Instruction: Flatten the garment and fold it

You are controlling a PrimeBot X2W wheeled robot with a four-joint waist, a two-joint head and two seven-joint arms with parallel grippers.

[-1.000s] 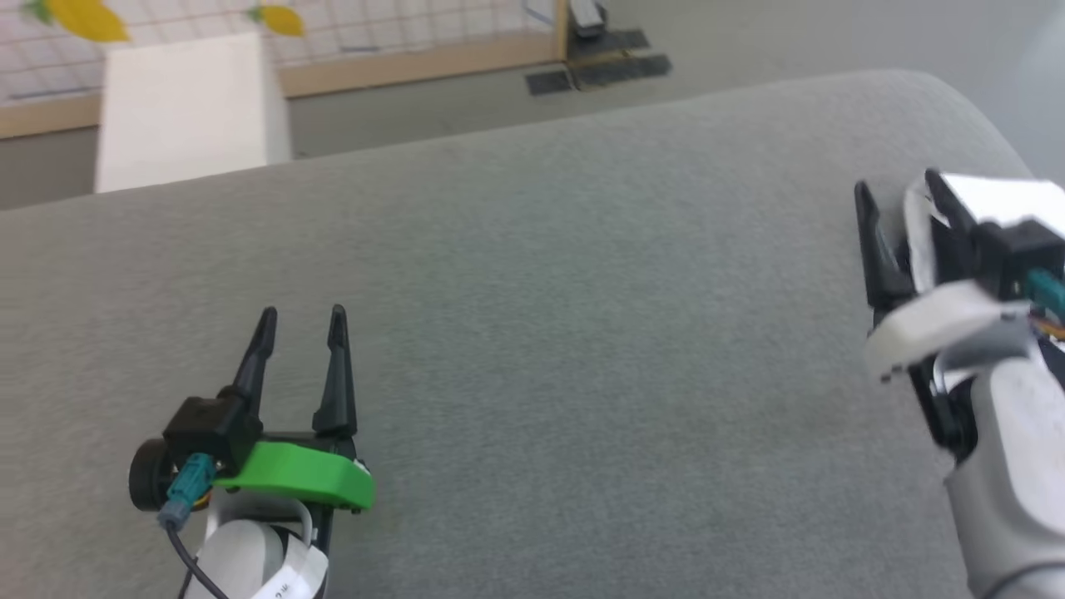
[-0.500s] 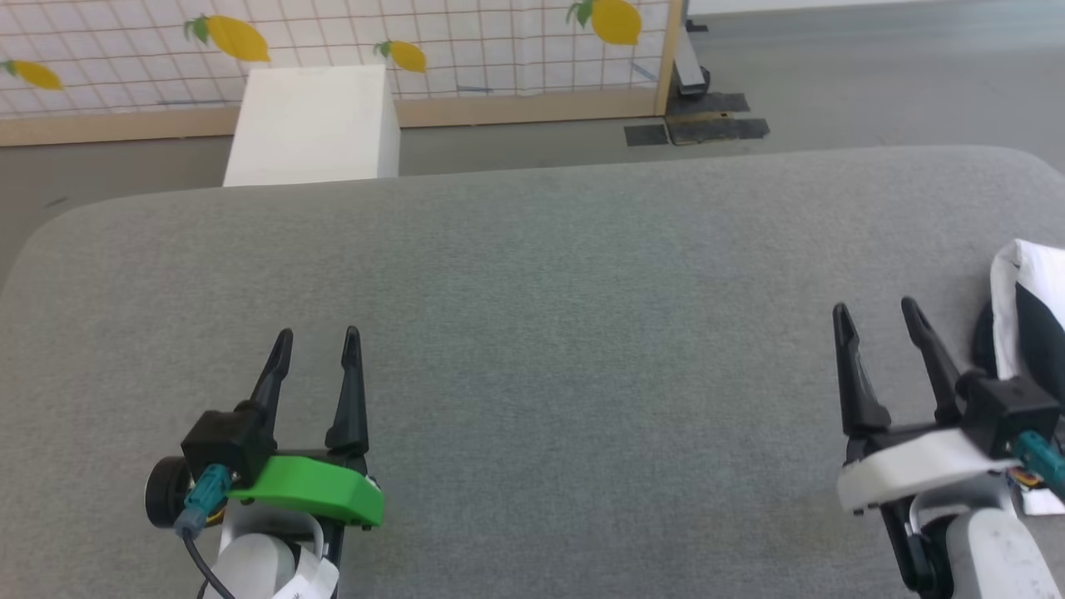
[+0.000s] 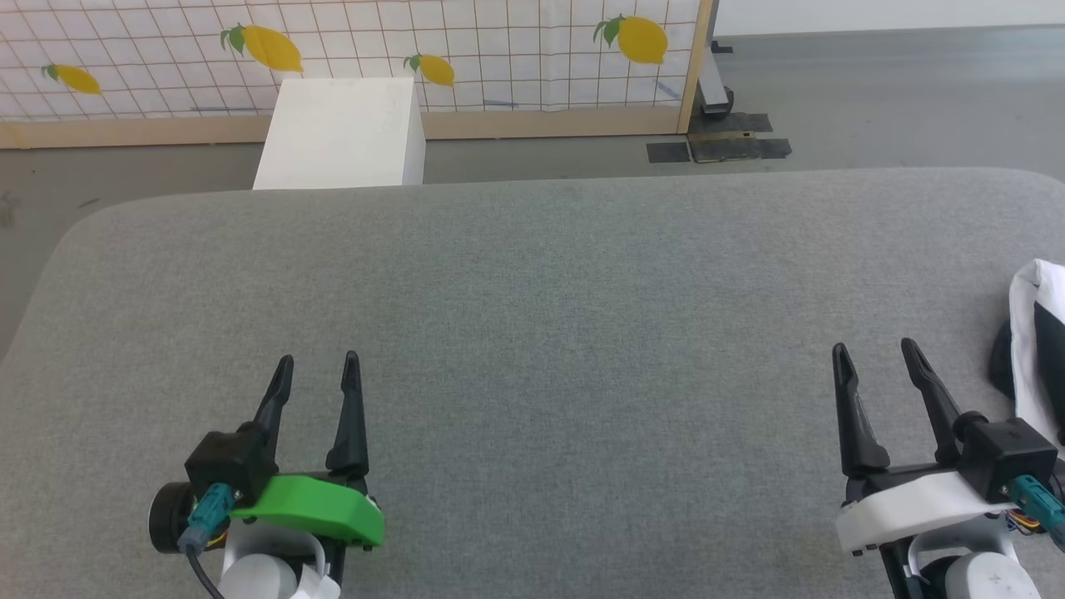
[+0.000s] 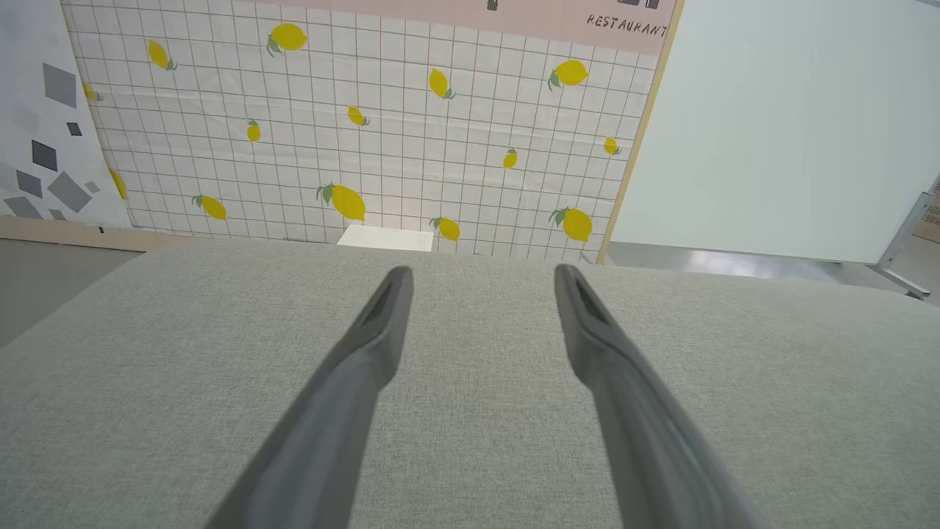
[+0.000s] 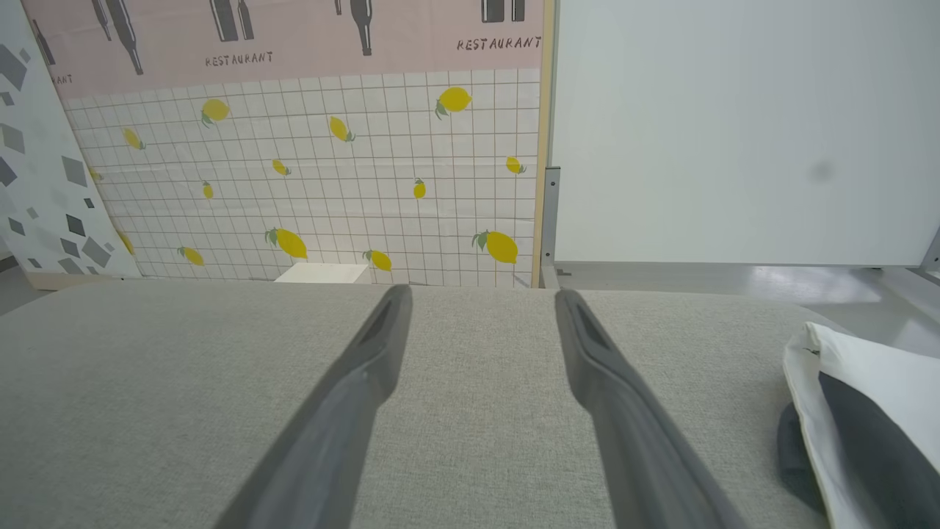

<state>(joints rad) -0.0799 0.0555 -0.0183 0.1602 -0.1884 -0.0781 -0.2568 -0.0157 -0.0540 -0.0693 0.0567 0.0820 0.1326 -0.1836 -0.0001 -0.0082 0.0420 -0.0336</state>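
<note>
In the head view, the left gripper (image 3: 318,358) and right gripper (image 3: 873,344) were near the near edge of the grey worktop (image 3: 549,274), each with its fingers a narrow gap apart and holding nothing. The garment (image 3: 1025,349) lay bunched at the worktop's right edge, just beside the right gripper, not touching it. A white box (image 3: 341,133) stood beyond the far edge. In the left wrist view, the parted fingers pointed toward the far edge. In the right wrist view, the fingers were likewise parted, with the garment at lower right

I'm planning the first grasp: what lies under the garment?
The garment rests bunched on the grey padded surface, right of the right gripper. Grey fabric shows around it; whatever lies beneath its folds is covered.
</note>
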